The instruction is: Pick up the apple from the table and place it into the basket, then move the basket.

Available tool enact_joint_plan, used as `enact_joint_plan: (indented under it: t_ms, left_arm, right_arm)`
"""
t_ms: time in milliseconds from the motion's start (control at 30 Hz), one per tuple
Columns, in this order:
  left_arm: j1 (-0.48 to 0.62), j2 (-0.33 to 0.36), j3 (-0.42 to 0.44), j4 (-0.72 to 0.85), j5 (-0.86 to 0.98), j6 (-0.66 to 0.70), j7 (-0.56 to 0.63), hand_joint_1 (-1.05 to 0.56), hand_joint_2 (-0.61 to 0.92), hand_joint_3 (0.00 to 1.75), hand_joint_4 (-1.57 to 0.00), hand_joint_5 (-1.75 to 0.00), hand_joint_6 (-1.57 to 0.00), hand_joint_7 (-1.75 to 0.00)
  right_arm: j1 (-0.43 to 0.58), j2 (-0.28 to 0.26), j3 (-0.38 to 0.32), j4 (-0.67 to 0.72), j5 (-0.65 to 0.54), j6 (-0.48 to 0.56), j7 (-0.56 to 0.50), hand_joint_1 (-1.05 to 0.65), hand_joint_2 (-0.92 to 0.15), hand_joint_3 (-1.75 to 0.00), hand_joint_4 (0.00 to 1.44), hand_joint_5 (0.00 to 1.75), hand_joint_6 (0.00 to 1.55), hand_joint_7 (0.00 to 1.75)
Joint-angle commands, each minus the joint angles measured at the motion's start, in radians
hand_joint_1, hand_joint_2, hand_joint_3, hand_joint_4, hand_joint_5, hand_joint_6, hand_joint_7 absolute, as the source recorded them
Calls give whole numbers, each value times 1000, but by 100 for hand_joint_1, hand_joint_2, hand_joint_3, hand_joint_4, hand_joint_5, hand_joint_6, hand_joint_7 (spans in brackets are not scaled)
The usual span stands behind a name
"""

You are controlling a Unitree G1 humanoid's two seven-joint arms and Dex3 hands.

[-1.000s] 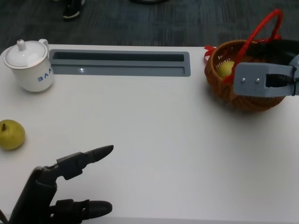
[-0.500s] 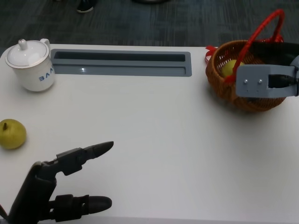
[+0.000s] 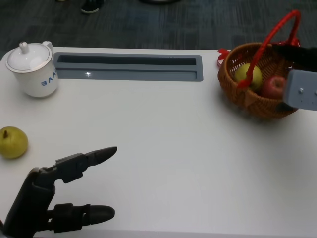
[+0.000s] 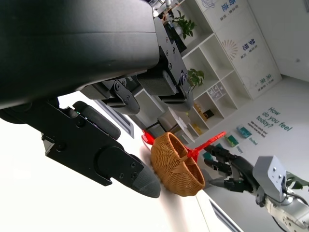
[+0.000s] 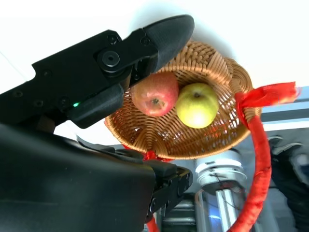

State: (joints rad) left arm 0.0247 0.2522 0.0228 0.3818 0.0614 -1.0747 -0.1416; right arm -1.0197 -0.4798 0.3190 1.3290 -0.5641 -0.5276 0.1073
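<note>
1. While my right hand (image 4: 231, 171) hangs beside the basket (image 3: 250, 96) with fingers spread and empty, the apple (image 3: 273, 86) lies inside, touching a yellow-green fruit (image 3: 247, 74).
2. To move the basket well, I judge I should hook the red handle (image 3: 277, 34) at its top, so the load hangs level.
3. Woven wicker, round bowl, thin arched handle, near the table's (image 3: 163, 129) far right corner.
4. My left hand (image 3: 54, 198) hovers spread and empty at the near left edge.

wall (image 4: 285, 104): "How do you feel today?" | cup (image 3: 32, 69): lettering, unclear
</note>
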Motion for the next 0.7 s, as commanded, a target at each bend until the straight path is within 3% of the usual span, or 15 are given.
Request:
enact_joint_plan:
  t_ms: [33, 367, 700]
  left_arm:
    - [-7, 23, 1, -4, -19, 11, -18, -51, 73, 0, -72, 0, -69, 0]
    - [-21, 19, 1, -2, -14, 14, -22, -53, 72, 0, -72, 0, -69, 0]
    - [-34, 30, -5, 7, -43, 2, -46, -53, 72, 0, -71, 0, -69, 0]
  right_arm:
    - [48, -48, -22, -30, 32, -74, -16, -94, -77, -1, 22, 2, 14, 1]
    - [210, -99, -102, -126, 141, -282, -13, -78, -74, 0, 33, 3, 27, 3]
    - [398, -45, -192, -276, 356, -493, 118, -72, -74, 0, 47, 3, 40, 2]
